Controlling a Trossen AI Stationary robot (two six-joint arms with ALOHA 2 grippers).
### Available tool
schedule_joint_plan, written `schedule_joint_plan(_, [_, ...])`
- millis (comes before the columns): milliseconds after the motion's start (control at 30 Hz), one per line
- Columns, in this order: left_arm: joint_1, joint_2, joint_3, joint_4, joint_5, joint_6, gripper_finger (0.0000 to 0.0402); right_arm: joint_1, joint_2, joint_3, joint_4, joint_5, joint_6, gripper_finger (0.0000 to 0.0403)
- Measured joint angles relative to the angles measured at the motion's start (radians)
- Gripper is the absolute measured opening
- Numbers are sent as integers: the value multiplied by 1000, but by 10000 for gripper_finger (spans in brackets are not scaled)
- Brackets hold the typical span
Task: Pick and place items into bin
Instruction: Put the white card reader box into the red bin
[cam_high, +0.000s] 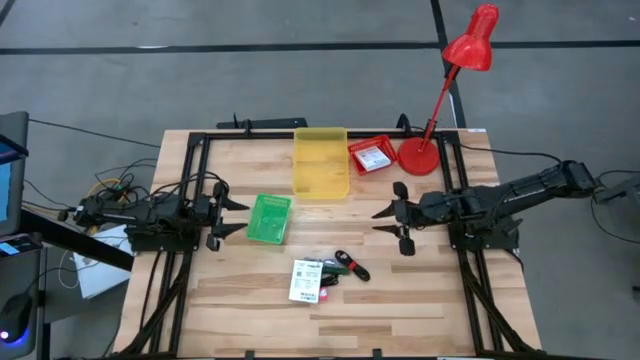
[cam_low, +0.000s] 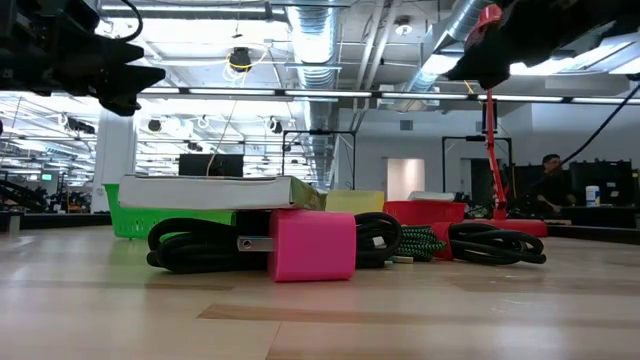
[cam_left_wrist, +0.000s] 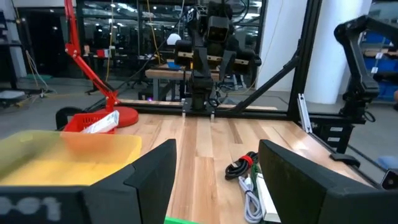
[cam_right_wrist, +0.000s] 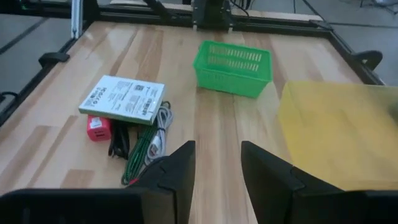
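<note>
The items lie in a heap near the table's front middle: a flat white packet (cam_high: 306, 281) (cam_right_wrist: 124, 98) resting on coiled black, white and green cords (cam_right_wrist: 140, 146) (cam_high: 345, 266), with a pink cube plug (cam_low: 312, 243) (cam_right_wrist: 98, 127) beside it. A yellow bin (cam_high: 320, 160) stands at the far middle. My left gripper (cam_high: 240, 216) (cam_left_wrist: 217, 171) hovers open at the table's left, pointing level toward the right. My right gripper (cam_high: 378, 221) (cam_right_wrist: 217, 165) hovers open right of centre, tipped slightly down toward the heap and the green basket. Neither holds anything.
A green mesh basket (cam_high: 269, 218) stands between the grippers, just right of the left one. A red basket (cam_high: 372, 155) holding a white packet and a red desk lamp's base (cam_high: 420, 157) stand at the far right. A black frame (cam_high: 190, 190) borders the table.
</note>
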Motion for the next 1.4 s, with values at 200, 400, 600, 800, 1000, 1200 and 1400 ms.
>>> schedule_joint_plan(200, [0, 1, 0, 4, 0, 2, 222, -1, 128, 1, 150, 0, 51, 122])
schedule_joint_plan(400, [0, 0, 0, 21, -1, 3, 222, 0, 224, 0, 285, 0, 167, 121])
schedule_joint_plan(600, [0, 0, 0, 40, -114, 1, 222, 13, 275, 0, 381, 8, 253, 121])
schedule_joint_plan(800, [0, 0, 0, 45, -161, -19, 222, 55, 329, 0, 576, 137, 256, 121])
schedule_joint_plan(1000, [0, 0, 0, 48, -133, -69, 222, 69, 332, 1, 733, 274, 255, 121])
schedule_joint_plan(1200, [-1, 2, 3, 69, -33, -16, 222, 70, 328, 2, 792, 291, 199, 121])
schedule_joint_plan(1400, [-33, 59, 28, 64, -22, 79, 222, 72, 335, 2, 791, 291, 204, 121])
